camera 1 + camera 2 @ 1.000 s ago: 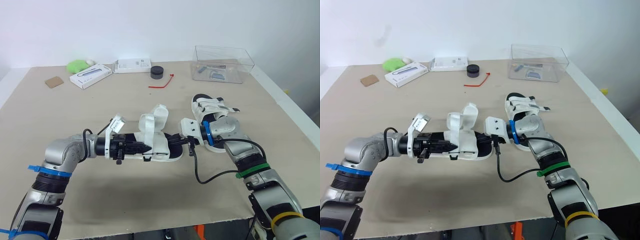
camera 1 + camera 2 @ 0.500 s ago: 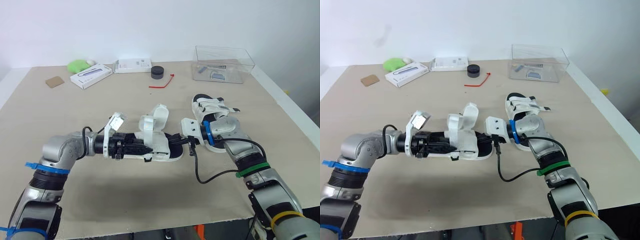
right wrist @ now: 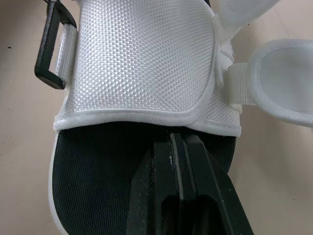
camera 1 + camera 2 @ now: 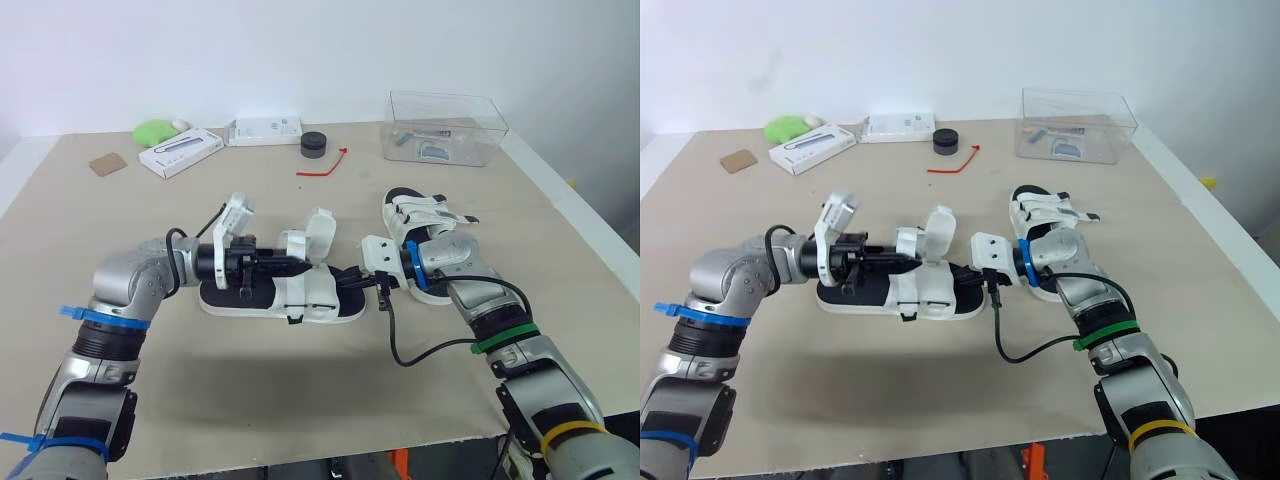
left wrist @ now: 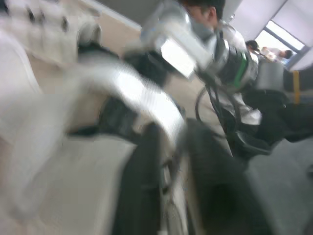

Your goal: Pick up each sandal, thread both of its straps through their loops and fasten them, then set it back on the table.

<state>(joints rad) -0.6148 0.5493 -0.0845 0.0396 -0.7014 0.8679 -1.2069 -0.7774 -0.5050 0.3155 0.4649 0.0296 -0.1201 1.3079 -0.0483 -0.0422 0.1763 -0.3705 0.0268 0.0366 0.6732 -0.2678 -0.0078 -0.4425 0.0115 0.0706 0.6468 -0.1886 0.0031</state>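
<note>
**Work piece.** A white mesh-strapped sandal with a black footbed [image 4: 300,297] lies flat on the beige tabletop [image 4: 300,390] at the centre of the frame, its length running left to right. Its broad front strap [image 4: 312,292] lies across the footbed. A second white strap flap [image 4: 318,232] stands upright above it, unfastened.

**Left gripper.** The left gripper [image 4: 285,266] reaches in from the left of the frame, above the left half of the footbed, with its tip at the upright flap. Whether it is open or closed on anything cannot be told.

**Right gripper.** The right gripper [image 3: 176,141] comes in from the right of the frame at the sandal's right end. In the right wrist view its two black fingers [image 3: 156,186] are pressed together with nothing seen between them. They lie over the footbed, tips at the hem of the front strap. A black rectangular buckle loop [image 3: 43,58] sits at that strap's side.

**Second item.** A second white sandal [image 4: 420,215] lies on the table right of centre, just beyond the right forearm, with its straps folded across it.

**Other items, upper part of the frame:**
- a clear plastic box [image 4: 445,125] at upper right
- a black round cap [image 4: 314,145] near the upper centre
- a red tie [image 4: 325,165] just beside the cap
- a flat white carton [image 4: 265,130] near the upper centre
- a long white carton [image 4: 180,152] at upper left
- a green lump [image 4: 155,130] at upper left
- a brown cardboard square [image 4: 108,164] at upper left
</note>
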